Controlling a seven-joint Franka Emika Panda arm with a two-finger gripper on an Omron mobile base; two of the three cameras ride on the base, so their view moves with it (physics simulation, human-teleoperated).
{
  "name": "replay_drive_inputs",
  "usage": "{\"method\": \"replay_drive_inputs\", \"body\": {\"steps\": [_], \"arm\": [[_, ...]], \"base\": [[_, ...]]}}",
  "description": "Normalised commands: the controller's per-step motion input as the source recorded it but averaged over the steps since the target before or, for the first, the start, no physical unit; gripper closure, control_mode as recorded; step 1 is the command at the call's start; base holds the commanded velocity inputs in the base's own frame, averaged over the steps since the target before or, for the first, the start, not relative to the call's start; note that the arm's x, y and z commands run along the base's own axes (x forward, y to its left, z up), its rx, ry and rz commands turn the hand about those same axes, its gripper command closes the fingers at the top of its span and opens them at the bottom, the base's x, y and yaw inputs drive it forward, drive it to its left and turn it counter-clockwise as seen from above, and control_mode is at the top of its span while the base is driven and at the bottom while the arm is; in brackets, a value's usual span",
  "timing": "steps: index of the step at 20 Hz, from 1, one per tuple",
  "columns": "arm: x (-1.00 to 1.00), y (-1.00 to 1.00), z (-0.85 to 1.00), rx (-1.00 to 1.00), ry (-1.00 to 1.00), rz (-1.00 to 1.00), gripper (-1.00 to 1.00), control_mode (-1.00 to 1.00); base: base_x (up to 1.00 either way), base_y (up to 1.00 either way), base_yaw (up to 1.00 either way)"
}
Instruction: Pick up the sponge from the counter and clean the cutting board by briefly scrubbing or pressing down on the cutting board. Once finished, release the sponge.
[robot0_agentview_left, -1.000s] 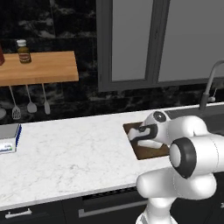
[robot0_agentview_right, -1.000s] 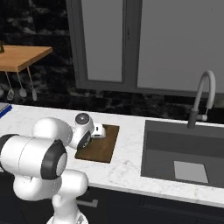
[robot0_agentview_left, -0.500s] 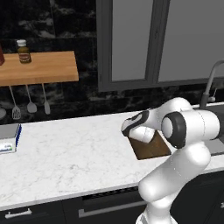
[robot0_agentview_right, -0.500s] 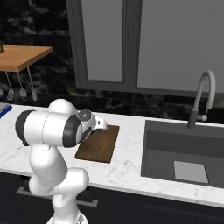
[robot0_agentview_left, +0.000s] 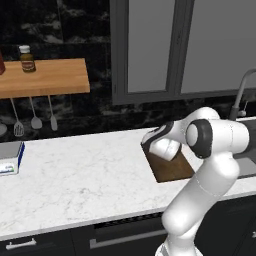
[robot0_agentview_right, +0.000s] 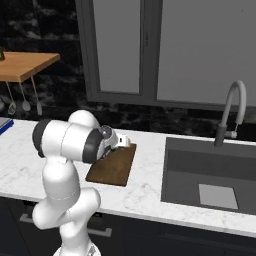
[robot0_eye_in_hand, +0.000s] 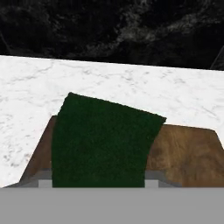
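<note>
A white robot arm bends low over a dark brown cutting board (robot0_agentview_left: 170, 167) lying on a white marble bench (robot0_agentview_left: 75, 180). From the hand camera, the sponge (robot0_eye_in_hand: 103, 140), dark green top facing the lens, sits right before the fingers above the board's far end, with bare wood to its right. The two base cameras hide most of this: the arm's wrist covers the board's far end, and from the right base camera just a sliver of tan-orange peeks beside the hand. The fingers (robot0_eye_in_hand: 98, 183) are cut off at the frame edge; they appear pinched on the sponge. A blue-and-white box (robot0_agentview_left: 10, 158) lies well away from the board.
</note>
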Motion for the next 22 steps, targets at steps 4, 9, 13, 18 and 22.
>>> {"method": "replay_drive_inputs", "body": {"steps": [4,9,13,18,22], "arm": [[0.08,-0.73,0.00,0.00,-0.01,-0.06,1.00,-1.00],[0.40,-0.45,0.00,0.02,0.00,-0.05,1.00,-1.00],[0.45,-0.11,0.00,0.00,0.00,-0.02,1.00,-1.00],[-0.18,-0.30,-0.12,0.00,0.00,0.00,1.00,-1.00],[-0.94,-0.42,-0.38,0.00,0.00,0.00,1.00,-1.00]], "base": [[0.00,0.00,0.00],[0.00,0.00,0.00],[0.00,0.00,0.00],[0.00,0.00,0.00],[0.00,0.00,0.00]]}}
